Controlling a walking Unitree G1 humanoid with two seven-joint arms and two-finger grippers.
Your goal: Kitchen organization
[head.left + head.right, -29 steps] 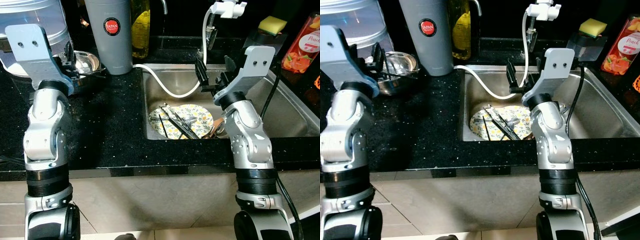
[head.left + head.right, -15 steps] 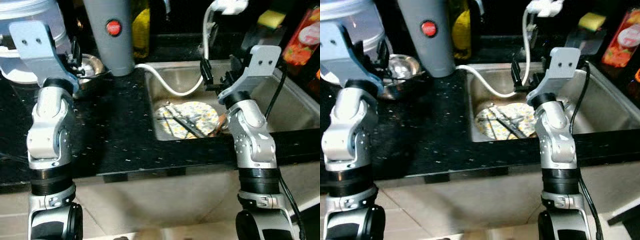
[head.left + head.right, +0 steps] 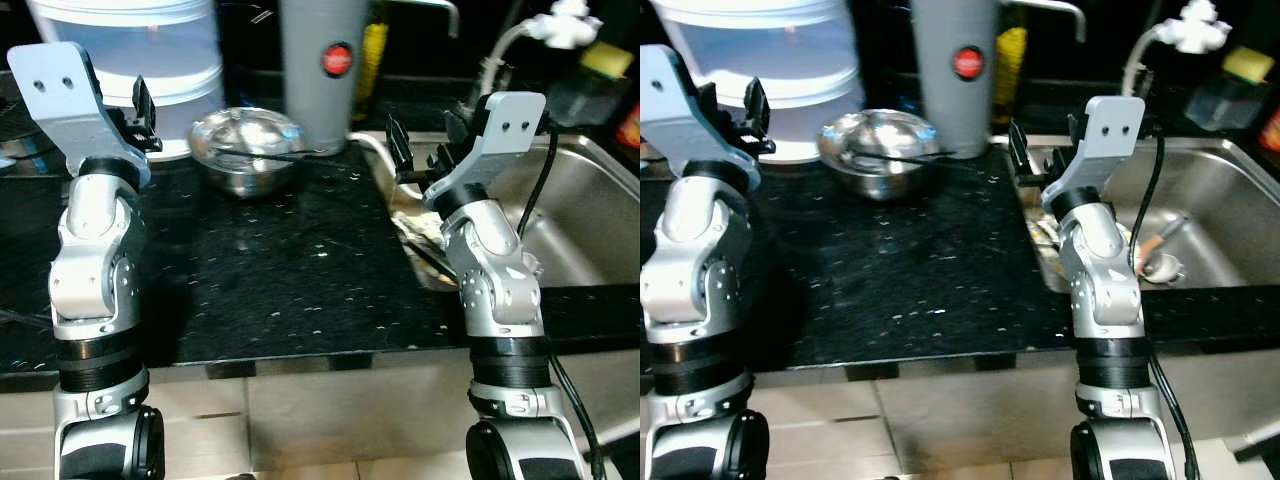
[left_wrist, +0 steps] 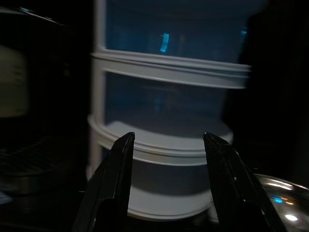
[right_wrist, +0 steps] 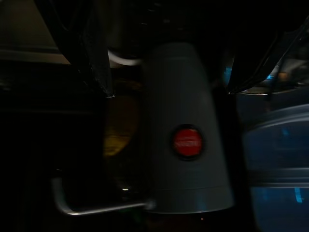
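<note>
Black speckled tabletop [image 3: 270,280], carrying a steel bowl [image 3: 247,148] with a thin dark utensil across its rim, a grey jug [image 3: 322,70] with a red badge just behind it, and a tiered white-and-clear container [image 3: 150,70] at the rear left. Sink [image 3: 1220,215] to the right, holding a patterned plate [image 3: 412,232] near its left wall and a pale utensil [image 3: 1155,255] further in; white hose [image 3: 500,50] and yellow sponge [image 3: 607,60] behind. Left gripper [image 4: 166,145], fingers apart and empty, raised facing the container; right gripper [image 3: 425,150], fingers apart and empty, raised over the sink's left edge facing the jug.
</note>
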